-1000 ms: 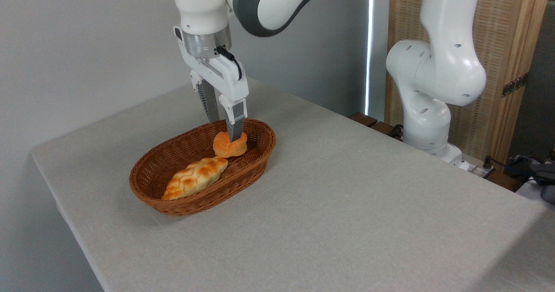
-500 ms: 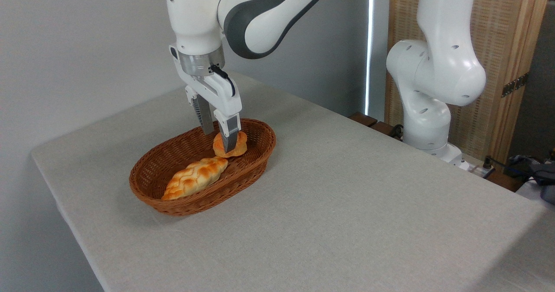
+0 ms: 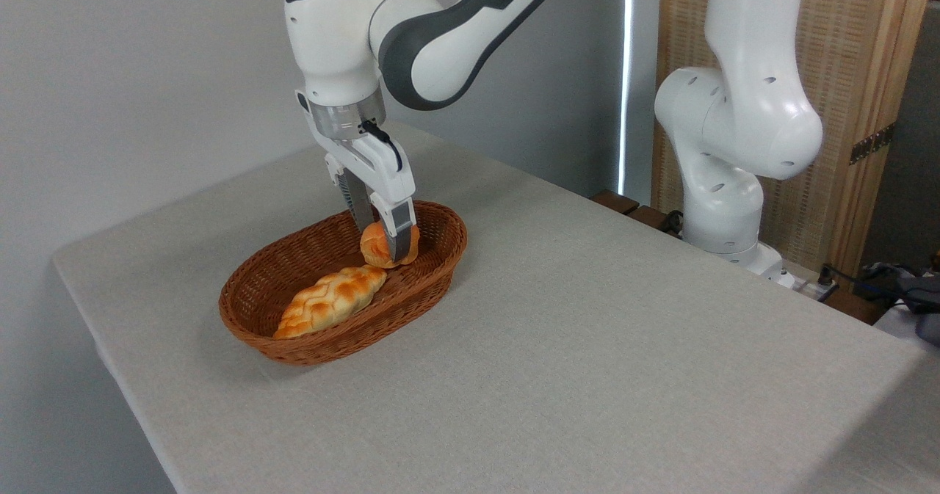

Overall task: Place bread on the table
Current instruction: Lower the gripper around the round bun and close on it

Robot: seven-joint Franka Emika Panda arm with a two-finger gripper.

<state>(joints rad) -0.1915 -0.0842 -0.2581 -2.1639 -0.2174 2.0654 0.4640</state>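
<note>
The bread (image 3: 376,247), a small round orange-golden bun, sits at the far right end of the brown wicker basket (image 3: 308,336). My gripper (image 3: 383,241) has come down from above and straddles the bun, one finger behind it and one finger (image 3: 400,231) across its front. The fingers are open around it, and the bun still rests inside the basket. The table (image 3: 587,347) is covered in light grey-beige cloth and stretches wide to the right of the basket.
A longer, paler braided loaf (image 3: 330,300) lies in the basket's near left half, close to the bun. The arm's white base (image 3: 723,208) stands at the table's far right edge. A wooden screen (image 3: 852,112) rises behind it.
My gripper has come down into the basket from just above the bun, and its fingers now sit lower around the bun. The braided loaf and the basket have not moved.
</note>
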